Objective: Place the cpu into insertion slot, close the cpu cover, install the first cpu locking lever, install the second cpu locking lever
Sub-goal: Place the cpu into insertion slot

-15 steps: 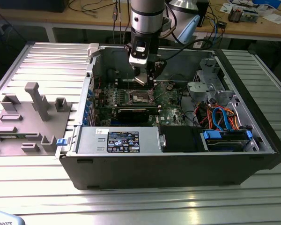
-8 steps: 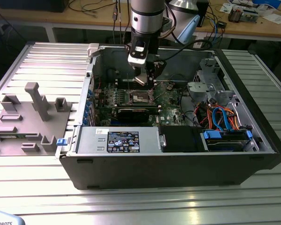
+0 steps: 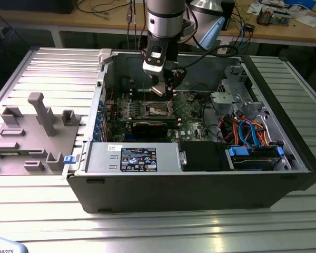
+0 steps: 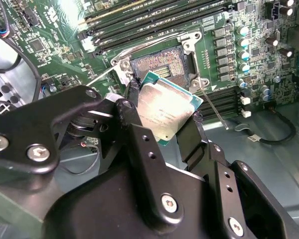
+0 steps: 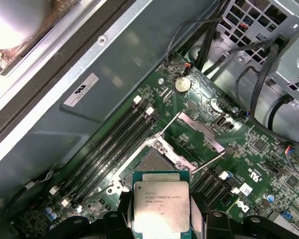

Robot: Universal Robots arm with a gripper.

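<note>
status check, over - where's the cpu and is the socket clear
Gripper shut on the cpu. Held just short of the insertion slot, not seated. Slot bare, cpu cover flipped open, nothing in the way.

The insertion slot [image 5: 152, 167] is lying uncovered, open air between it and the cpu [image 5: 161, 206] the tool [image 3: 166, 90] is gripping. The cpu cover [image 5: 202, 130] is standing tilted up at one edge, a thin locking lever [image 5: 210, 159] jutting out beside it. Memory slots [image 5: 114, 142] are flanking the socket; cables [image 3: 247, 129] and a drive cage [image 3: 234, 89] are crowding the exterior view's right.
</note>
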